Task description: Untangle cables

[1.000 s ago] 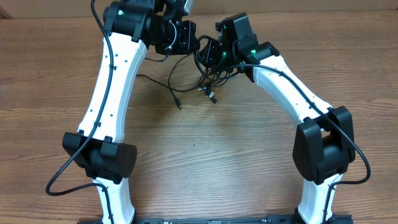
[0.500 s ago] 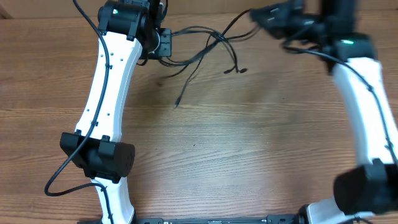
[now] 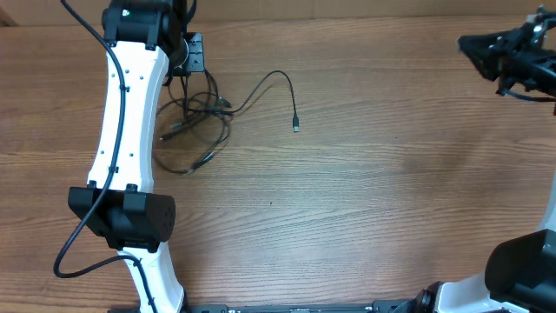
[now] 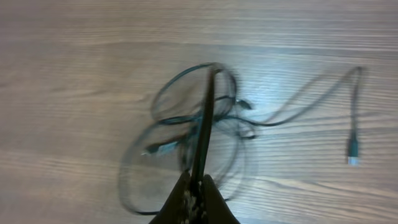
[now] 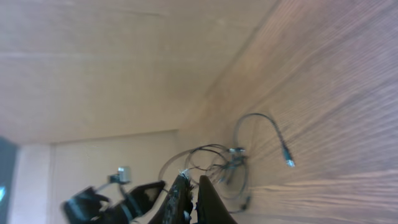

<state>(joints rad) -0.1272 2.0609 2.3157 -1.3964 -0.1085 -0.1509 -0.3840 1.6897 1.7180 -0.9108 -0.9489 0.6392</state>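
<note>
The cables [image 3: 198, 122] lie as a loose black tangle on the wooden table at the back left. One strand [image 3: 269, 80] arcs out to the right and ends in a small plug [image 3: 296, 127]. My left gripper [image 3: 189, 69] hangs high above the tangle and is shut on one cable [image 4: 205, 124], which rises taut from the loops [image 4: 180, 146] into the jaws of the gripper [image 4: 198, 182]. My right gripper [image 3: 465, 42] is far off at the back right, blurred. Its wrist view shows this gripper [image 5: 194, 180] shut with nothing held, and the cables [image 5: 217, 163] far away.
The left arm's white links [image 3: 126, 113] run down the left side beside the tangle. The right arm's base [image 3: 521, 269] sits at the front right corner. A plain wall [image 5: 124, 62] borders the table's far edge.
My right gripper has let go and swung far to the back right. The left gripper has carried the bundle left. One strand now lies stretched out to the right.
</note>
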